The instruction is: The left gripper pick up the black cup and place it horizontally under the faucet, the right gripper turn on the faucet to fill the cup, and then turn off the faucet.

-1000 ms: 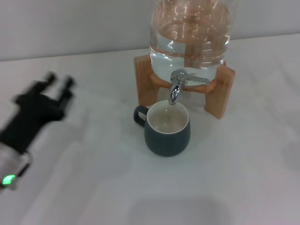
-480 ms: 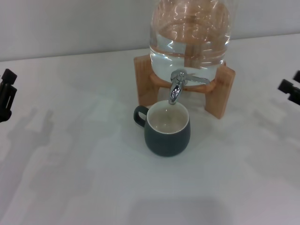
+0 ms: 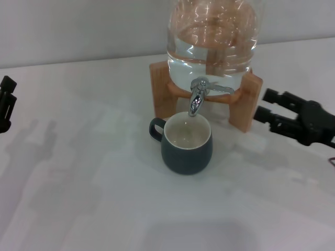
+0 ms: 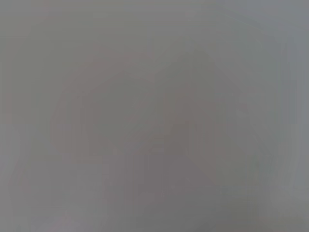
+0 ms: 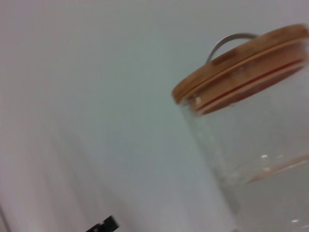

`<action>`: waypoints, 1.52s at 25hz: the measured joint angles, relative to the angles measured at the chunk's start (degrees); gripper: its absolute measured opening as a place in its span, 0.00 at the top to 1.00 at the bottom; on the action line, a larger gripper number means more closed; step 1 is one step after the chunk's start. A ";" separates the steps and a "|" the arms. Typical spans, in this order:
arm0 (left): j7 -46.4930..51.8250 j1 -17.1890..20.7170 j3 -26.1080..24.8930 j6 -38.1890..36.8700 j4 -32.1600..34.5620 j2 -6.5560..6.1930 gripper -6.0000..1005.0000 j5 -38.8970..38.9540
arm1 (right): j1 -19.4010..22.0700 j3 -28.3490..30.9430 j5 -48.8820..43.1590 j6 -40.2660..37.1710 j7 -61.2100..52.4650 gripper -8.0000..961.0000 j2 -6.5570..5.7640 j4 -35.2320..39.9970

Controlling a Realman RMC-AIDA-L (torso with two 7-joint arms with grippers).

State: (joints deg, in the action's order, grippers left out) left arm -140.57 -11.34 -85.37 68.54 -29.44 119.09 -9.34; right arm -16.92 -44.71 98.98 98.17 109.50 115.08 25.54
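while the black cup (image 3: 187,145) sits on white table (image 3: 94,198) | right pincer (image 3: 266,106) wide | grey wall (image 3: 78,26)

The black cup (image 3: 187,147) is dark grey outside and cream inside. The faucet (image 3: 197,95) is shiny silver. The jar (image 3: 212,39) is clear glass, its stand (image 3: 246,102) and lid (image 5: 241,63) brown wood. Both grippers are black. The table (image 3: 94,198) is white.

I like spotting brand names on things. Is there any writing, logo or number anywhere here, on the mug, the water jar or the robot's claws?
None can be read.
black cup: plain, no print.
glass jar and its wooden lid: no label.
faucet and wooden stand: no marks.
right gripper and left gripper: plain black, no lettering showing.
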 joint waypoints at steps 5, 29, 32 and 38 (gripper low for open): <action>0.03 -0.10 -0.04 -0.01 0.03 0.00 0.55 -0.02 | -1.10 -4.73 3.68 -2.31 0.70 0.12 0.15 -0.19; 0.06 -0.25 0.39 0.32 1.47 0.19 0.55 -0.18 | -1.72 -18.71 15.78 -12.02 1.23 0.12 0.33 0.34; 0.27 -0.35 0.39 0.38 1.56 0.19 0.55 -0.30 | -1.72 -19.05 16.44 -11.51 1.24 0.12 0.33 0.33; 0.37 -0.26 0.27 0.44 1.58 0.17 0.55 -0.35 | -1.76 -19.78 17.01 -8.84 1.24 0.12 0.31 0.30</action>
State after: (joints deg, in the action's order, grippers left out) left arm -140.20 -11.61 -85.10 68.97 -27.86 119.26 -9.69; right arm -18.68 -64.49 115.99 89.33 110.74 115.38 25.84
